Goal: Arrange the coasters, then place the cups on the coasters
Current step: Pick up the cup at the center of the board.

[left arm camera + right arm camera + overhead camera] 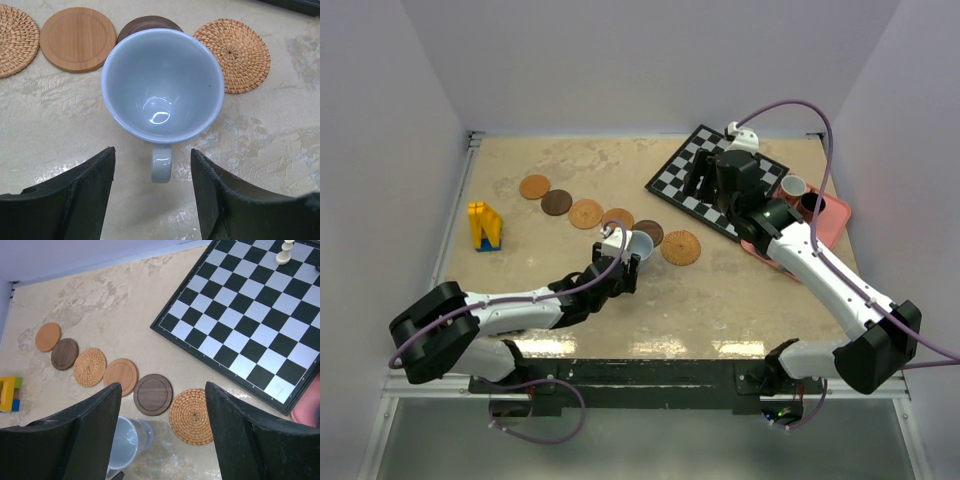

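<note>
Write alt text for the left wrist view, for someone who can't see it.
A pale blue cup stands on the table, its handle pointing between the open fingers of the left gripper. Behind lie four coasters: two woven, one smooth wood, one dark.

No text, label, brand, number or sign can be read in any view. The chessboard (718,180) at the far right of the worktop (720,300) shows only plain black and white squares. The coasters (152,394) and the pale blue cup (162,85) bear no lettering.
</note>
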`<state>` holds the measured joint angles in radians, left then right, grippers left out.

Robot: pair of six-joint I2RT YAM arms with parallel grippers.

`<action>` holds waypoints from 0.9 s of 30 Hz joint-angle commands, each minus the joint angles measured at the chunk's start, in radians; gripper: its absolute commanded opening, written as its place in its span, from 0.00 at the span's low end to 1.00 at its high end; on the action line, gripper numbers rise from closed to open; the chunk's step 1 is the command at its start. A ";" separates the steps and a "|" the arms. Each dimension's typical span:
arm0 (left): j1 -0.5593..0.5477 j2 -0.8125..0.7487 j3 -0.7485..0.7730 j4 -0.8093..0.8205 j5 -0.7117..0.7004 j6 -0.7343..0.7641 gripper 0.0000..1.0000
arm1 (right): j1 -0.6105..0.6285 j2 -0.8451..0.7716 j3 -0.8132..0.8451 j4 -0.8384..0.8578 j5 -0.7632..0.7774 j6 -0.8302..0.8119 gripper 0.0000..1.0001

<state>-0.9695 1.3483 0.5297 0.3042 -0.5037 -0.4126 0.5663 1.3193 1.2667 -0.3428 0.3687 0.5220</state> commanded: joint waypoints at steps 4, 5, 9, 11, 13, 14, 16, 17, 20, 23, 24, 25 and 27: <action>0.002 0.029 0.046 0.001 -0.032 -0.029 0.58 | -0.005 -0.028 -0.030 0.037 -0.019 -0.023 0.71; 0.000 0.034 0.047 0.001 -0.032 -0.029 0.55 | -0.003 -0.028 -0.032 0.037 -0.019 -0.024 0.71; 0.000 0.054 0.055 -0.007 -0.042 -0.031 0.49 | -0.005 -0.028 -0.041 0.039 -0.020 -0.027 0.71; 0.000 0.057 0.055 -0.005 -0.038 -0.028 0.47 | -0.005 -0.029 -0.044 0.041 -0.019 -0.028 0.71; 0.000 0.061 0.053 -0.001 -0.038 -0.028 0.43 | -0.005 -0.028 -0.050 0.042 -0.017 -0.028 0.70; 0.002 0.064 0.055 0.000 -0.039 -0.025 0.40 | -0.006 -0.028 -0.053 0.042 -0.016 -0.028 0.70; 0.000 0.072 0.062 -0.008 -0.047 -0.023 0.36 | -0.005 -0.025 -0.058 0.044 -0.011 -0.028 0.70; 0.000 0.080 0.065 -0.019 -0.053 -0.028 0.33 | -0.006 -0.026 -0.061 0.045 -0.008 -0.027 0.70; 0.000 0.095 0.078 -0.028 -0.050 -0.038 0.26 | -0.006 -0.028 -0.064 0.045 0.007 -0.030 0.70; 0.000 0.101 0.082 -0.027 -0.041 -0.041 0.12 | -0.006 -0.029 -0.063 0.044 0.016 -0.036 0.70; 0.000 0.103 0.082 -0.030 -0.038 -0.043 0.09 | -0.005 -0.029 -0.063 0.042 0.022 -0.037 0.70; 0.000 0.098 0.085 -0.034 -0.035 -0.045 0.05 | -0.006 -0.032 -0.061 0.042 0.027 -0.039 0.70; 0.000 0.086 0.090 -0.048 -0.024 -0.048 0.00 | -0.005 -0.035 -0.061 0.039 0.035 -0.042 0.70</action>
<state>-0.9703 1.4445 0.5789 0.2619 -0.5297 -0.4355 0.5636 1.3136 1.2037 -0.3286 0.3611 0.5049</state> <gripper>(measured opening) 0.215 0.705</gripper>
